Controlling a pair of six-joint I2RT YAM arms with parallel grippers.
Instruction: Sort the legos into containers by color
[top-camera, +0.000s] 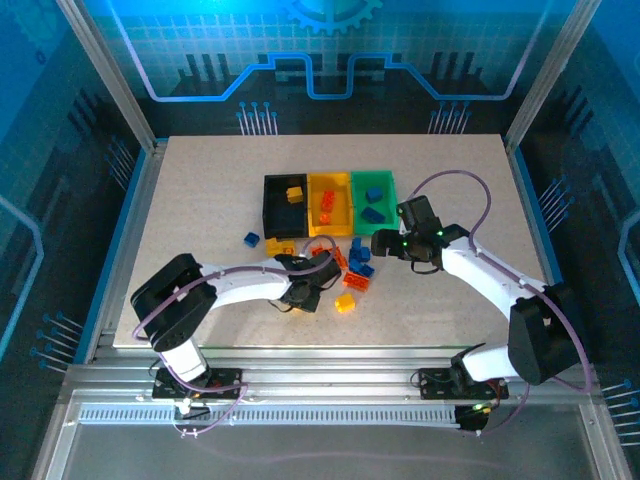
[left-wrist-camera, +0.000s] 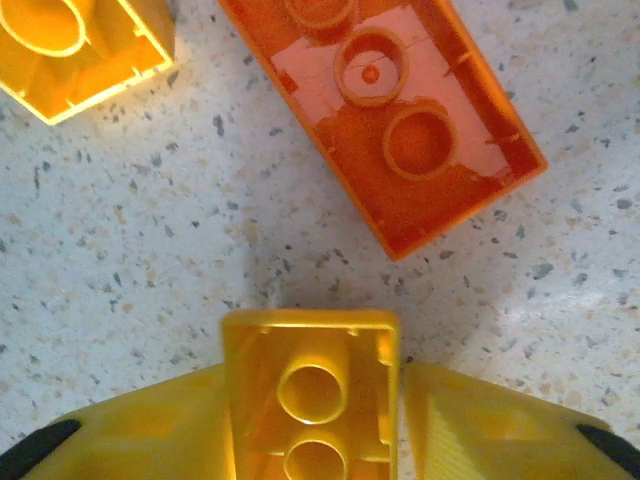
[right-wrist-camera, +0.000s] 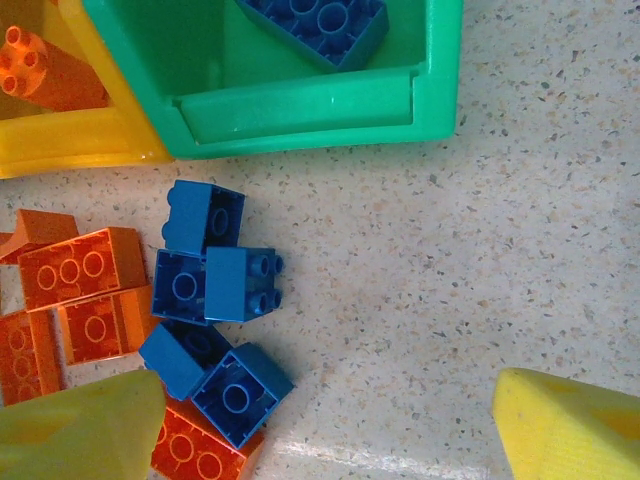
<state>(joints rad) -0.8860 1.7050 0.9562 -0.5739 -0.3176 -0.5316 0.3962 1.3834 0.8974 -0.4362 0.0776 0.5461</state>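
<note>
On the worktop (top-camera: 200, 200), the containers (top-camera: 350, 178) stand behind the loose legos (top-camera: 352, 265). The right gripper (right-wrist-camera: 325, 420) hovers over the blue ones, jaws wide. The left gripper (top-camera: 325, 265) pinches a yellow brick (left-wrist-camera: 310, 395) resting on the worktop. Next it likely lifts the brick into the black bin (top-camera: 272, 215).

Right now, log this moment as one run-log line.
left gripper: closed on small yellow plastic brick | right gripper: open near loose blue plastic bricks by green plastic bin | sort: unfinished
</note>
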